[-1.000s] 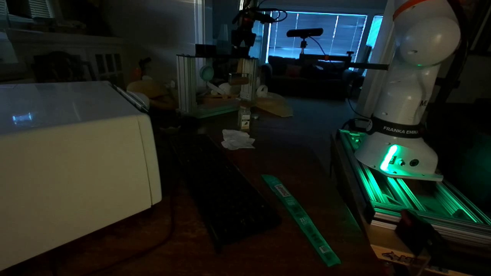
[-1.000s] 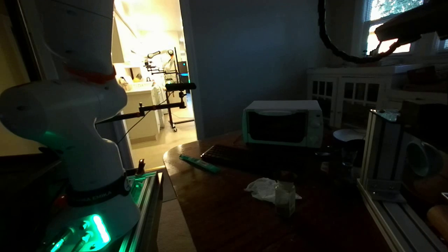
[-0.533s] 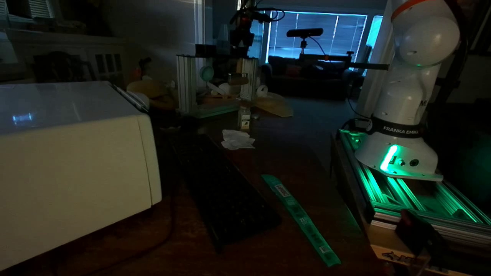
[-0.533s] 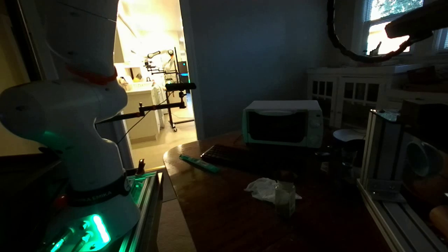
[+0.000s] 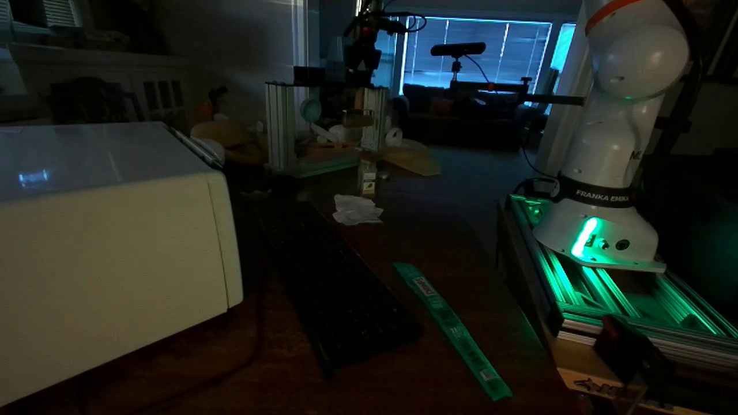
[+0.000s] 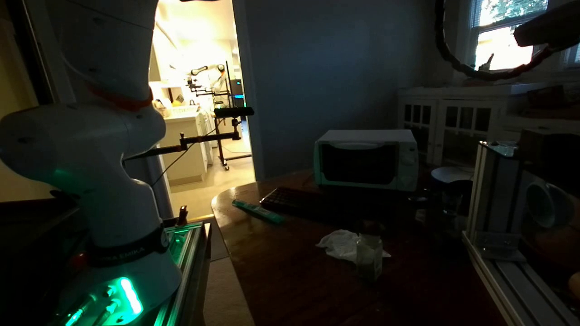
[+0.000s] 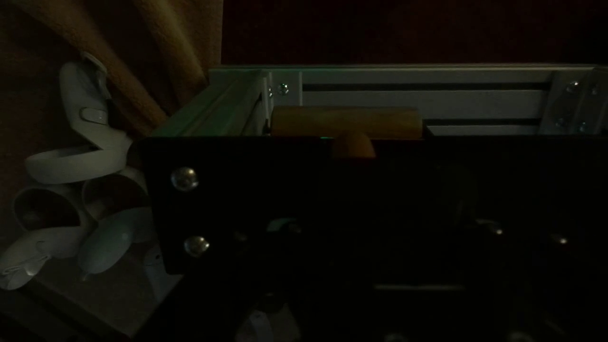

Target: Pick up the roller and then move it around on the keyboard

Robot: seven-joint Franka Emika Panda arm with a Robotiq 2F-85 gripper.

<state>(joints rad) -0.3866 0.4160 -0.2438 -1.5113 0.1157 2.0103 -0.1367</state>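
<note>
The roller's tan cylinder [image 5: 358,121] with a thin metal bracket hangs below my gripper [image 5: 362,68] in an exterior view. Part of it shows at the right edge of an exterior view [image 6: 575,283]. In the wrist view the cylinder [image 7: 346,121] lies crosswise, with a rounded tan end of the handle in front of it. My gripper seems shut on the handle, since the roller moves with it; the fingers are lost in the dark. The black keyboard [image 5: 340,282] lies flat on the table, well away from the gripper; it also shows in an exterior view [image 6: 299,201].
An aluminium frame [image 5: 281,127] stands round the roller. A white toaster oven [image 5: 115,248] stands beside the keyboard. A green strip [image 5: 452,331], crumpled white paper [image 5: 357,210] and a jar [image 5: 368,178] are on the table. White controllers [image 7: 90,109] show in the wrist view.
My gripper has moved slightly away from the robot's base, and the roller has shifted the same way with it. The keyboard and the table things have not moved.
</note>
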